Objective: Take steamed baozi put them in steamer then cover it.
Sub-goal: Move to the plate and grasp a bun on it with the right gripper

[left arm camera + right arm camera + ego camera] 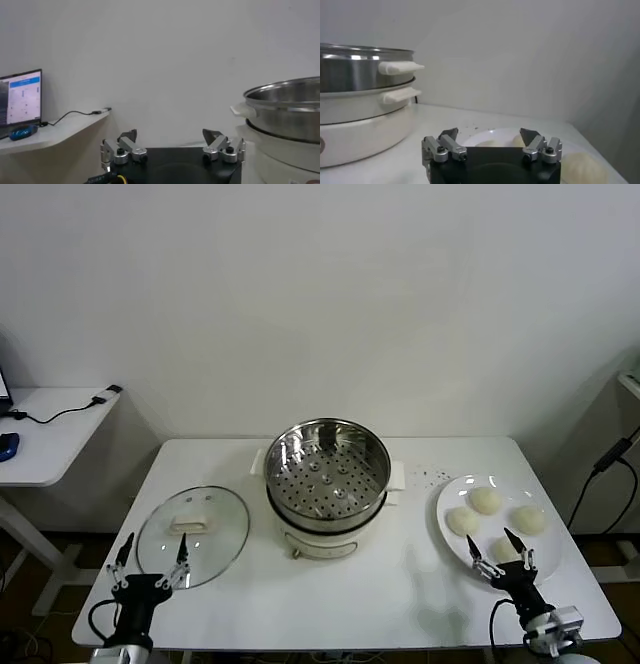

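The steamer point(328, 484) stands uncovered at the table's middle, its perforated tray bare; it also shows in the left wrist view point(287, 117) and the right wrist view point(362, 95). Several cream-white baozi point(486, 500) lie on a white plate point(446, 496) at the right. The glass cover point(193, 534) with its cream handle lies flat on the table at the left. My left gripper point(150, 556) is open and empty, at the cover's near edge. My right gripper point(494, 549) is open and empty, over the plate's near side, by the nearest baozi point(503, 550).
A white side desk point(45, 434) with a cable and a blue object stands at the far left; a laptop screen point(21, 97) is on it. Small dark specks point(432, 476) lie between steamer and plate. A cable point(600, 474) hangs at the far right.
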`<state>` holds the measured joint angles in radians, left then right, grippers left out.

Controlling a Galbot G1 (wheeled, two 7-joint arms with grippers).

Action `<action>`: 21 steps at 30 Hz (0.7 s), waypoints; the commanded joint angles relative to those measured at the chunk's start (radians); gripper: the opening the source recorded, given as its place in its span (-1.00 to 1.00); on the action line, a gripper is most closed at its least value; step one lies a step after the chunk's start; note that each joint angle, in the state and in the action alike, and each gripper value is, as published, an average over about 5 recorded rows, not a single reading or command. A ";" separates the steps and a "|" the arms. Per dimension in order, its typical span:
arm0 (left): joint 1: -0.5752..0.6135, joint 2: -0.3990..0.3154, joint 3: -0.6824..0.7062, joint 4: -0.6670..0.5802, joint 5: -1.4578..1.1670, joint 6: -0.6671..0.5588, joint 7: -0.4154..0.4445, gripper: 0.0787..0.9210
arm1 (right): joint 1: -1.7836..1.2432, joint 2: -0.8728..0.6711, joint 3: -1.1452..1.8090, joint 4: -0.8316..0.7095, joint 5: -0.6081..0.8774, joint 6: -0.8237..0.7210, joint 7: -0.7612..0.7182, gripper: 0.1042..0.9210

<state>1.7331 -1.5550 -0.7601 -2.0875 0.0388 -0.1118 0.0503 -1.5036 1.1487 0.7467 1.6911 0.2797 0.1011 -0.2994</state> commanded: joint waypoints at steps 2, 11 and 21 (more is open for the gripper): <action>0.004 0.003 0.002 -0.004 0.005 0.000 -0.004 0.77 | 0.064 -0.215 0.021 -0.014 -0.192 -0.154 -0.189 0.76; 0.019 0.009 0.015 -0.022 0.013 0.006 -0.013 0.77 | 0.320 -0.637 -0.114 -0.197 -0.268 -0.234 -0.569 0.76; 0.023 0.024 0.017 -0.017 0.005 0.004 -0.023 0.77 | 1.035 -0.799 -0.803 -0.484 -0.493 -0.092 -0.825 0.76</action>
<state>1.7549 -1.5323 -0.7433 -2.1036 0.0437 -0.1071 0.0281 -0.9815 0.5613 0.4016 1.4252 -0.0272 -0.0424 -0.8649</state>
